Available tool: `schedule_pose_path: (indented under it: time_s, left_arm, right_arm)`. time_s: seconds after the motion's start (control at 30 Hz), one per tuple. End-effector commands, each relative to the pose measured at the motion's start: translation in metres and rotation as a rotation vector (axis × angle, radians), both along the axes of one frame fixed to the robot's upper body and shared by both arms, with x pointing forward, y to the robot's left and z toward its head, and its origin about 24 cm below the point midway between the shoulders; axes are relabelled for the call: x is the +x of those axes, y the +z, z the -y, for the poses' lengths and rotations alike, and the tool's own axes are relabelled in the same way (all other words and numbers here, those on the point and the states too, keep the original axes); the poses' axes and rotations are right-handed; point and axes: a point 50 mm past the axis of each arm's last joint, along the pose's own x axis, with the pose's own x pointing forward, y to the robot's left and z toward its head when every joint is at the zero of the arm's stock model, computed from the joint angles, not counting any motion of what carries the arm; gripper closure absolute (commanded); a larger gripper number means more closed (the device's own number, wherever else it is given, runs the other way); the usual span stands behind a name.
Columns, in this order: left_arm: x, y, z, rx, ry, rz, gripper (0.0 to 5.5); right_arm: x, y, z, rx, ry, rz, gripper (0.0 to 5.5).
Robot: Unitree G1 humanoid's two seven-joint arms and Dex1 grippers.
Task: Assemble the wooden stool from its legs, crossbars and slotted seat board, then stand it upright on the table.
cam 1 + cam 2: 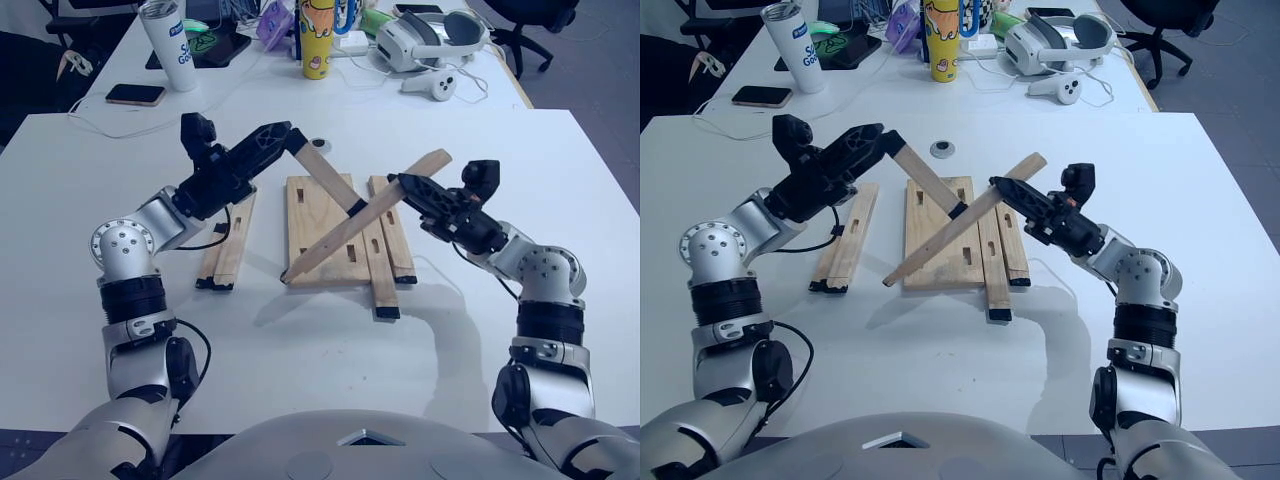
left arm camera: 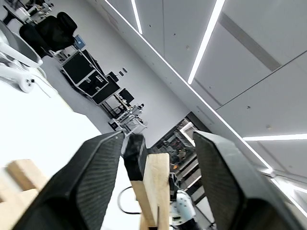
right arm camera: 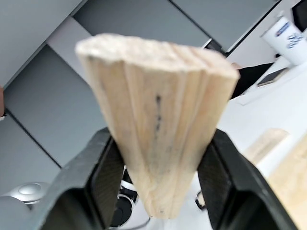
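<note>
Wood, stiff and light by the look, though smooth faces may twist in a pinch. At the left, the left gripper (image 1: pixel 283 133) is opening around the top end of a short stick (image 1: pixel 325 178). The right gripper (image 1: pixel 400 185) pinches a long stick (image 1: pixel 340 236) near its upper end. They cross above the seat board (image 1: pixel 305 215) on the table (image 1: pixel 500 140); a mid-length hold would likely lever less.

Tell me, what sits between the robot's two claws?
The short stick in the left gripper crosses the long stick in the right gripper, above the slotted seat board, as the head views show.
</note>
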Motion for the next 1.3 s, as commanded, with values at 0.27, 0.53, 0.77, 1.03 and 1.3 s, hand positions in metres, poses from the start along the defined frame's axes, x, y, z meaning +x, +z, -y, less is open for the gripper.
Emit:
schedule_pose_path:
  time_s: [0.27, 0.53, 0.77, 1.03, 1.3]
  left_arm:
    - [-0.015, -0.003, -0.031, 0.125, 0.062, 0.032, 1.42]
    - [-0.047, -0.036, 0.001, 0.497, -0.022, 0.205, 1.41]
    - [-0.064, -0.061, 0.054, 0.825, -0.240, 0.618, 1.41]
    - [-0.057, -0.099, 0.079, 1.120, -0.276, 0.831, 1.41]
    - [-0.055, -0.122, 0.075, 1.225, -0.273, 0.779, 1.41]
  right_arm:
    - [-0.021, 0.007, 0.057, -0.113, -0.061, 0.004, 3.43]
    - [-0.014, 0.060, 0.144, -0.215, -0.354, 0.112, 3.43]
    - [0.002, 0.069, 0.162, -0.225, -0.443, 0.126, 3.43]
    - [0.013, 0.052, 0.134, -0.195, -0.312, 0.125, 3.43]
    - [0.015, 0.062, 0.102, -0.243, -0.183, 0.263, 3.43]
